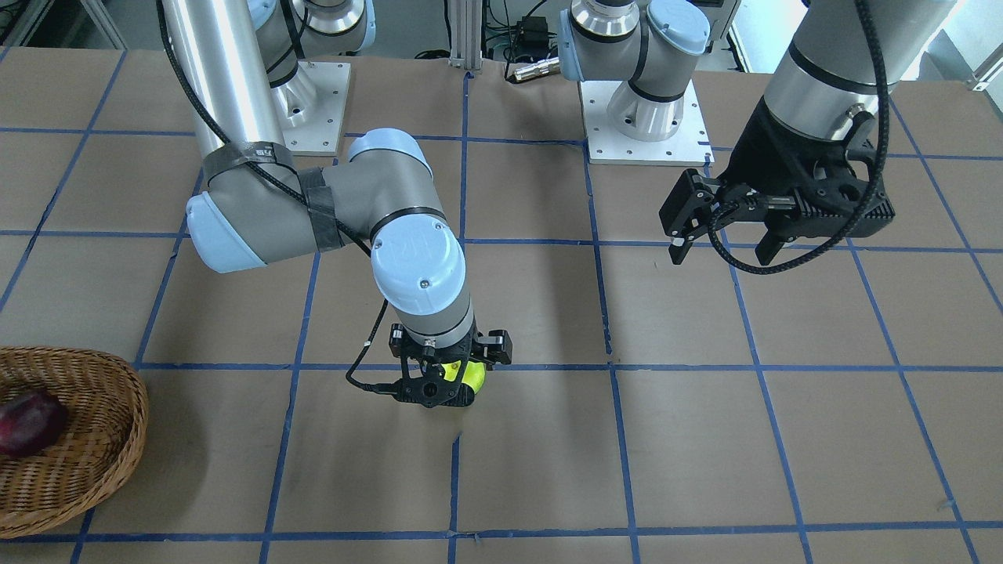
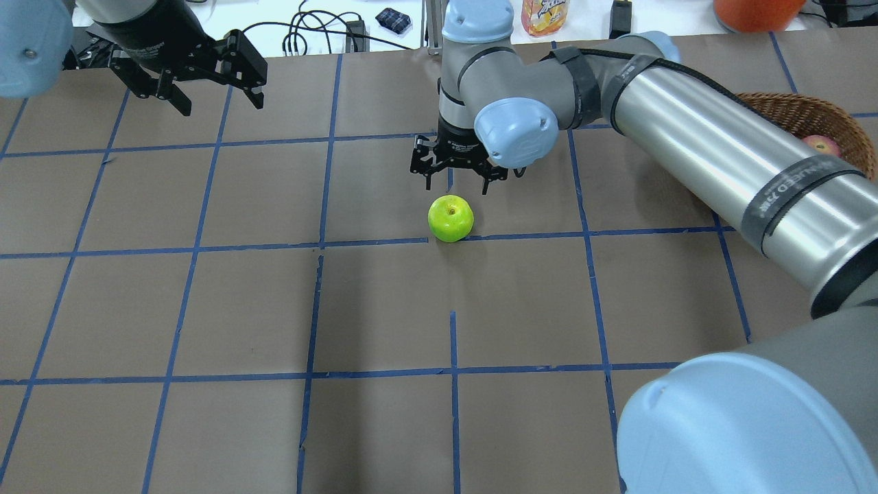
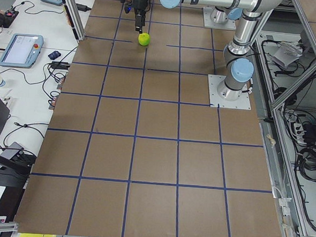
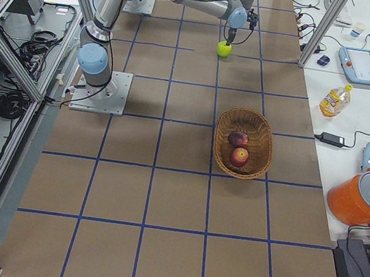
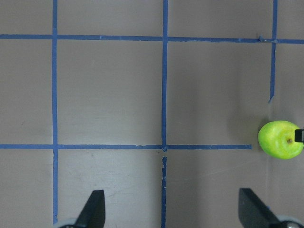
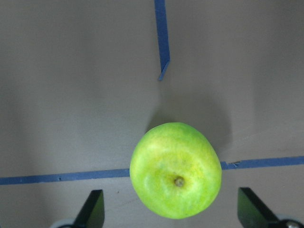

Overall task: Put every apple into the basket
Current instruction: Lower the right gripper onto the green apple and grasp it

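The lime green apple (image 2: pixel 451 218) lies on the brown table near a blue tape line; it also shows in the right wrist view (image 6: pixel 175 170) and the left wrist view (image 5: pixel 280 139). My right gripper (image 2: pixel 453 175) hangs open just above it, fingers (image 6: pixel 95 209) on either side, not touching. The wicker basket (image 4: pixel 261 146) holds the dark maroon apple (image 4: pixel 237 139) and the red apple (image 4: pixel 239 156). The basket's rim (image 1: pixel 129 423) and the maroon apple (image 1: pixel 30 423) also show in the front-facing view. My left gripper (image 2: pixel 221 103) is open and empty, far off to the left.
The two arm base plates (image 1: pixel 646 117) stand at the robot's edge of the table. A side bench along the far edge holds a bottle (image 4: pixel 333 99), an orange bucket (image 4: pixel 363 198) and tablets. My right arm's long link (image 2: pixel 720 158) stretches over the basket side.
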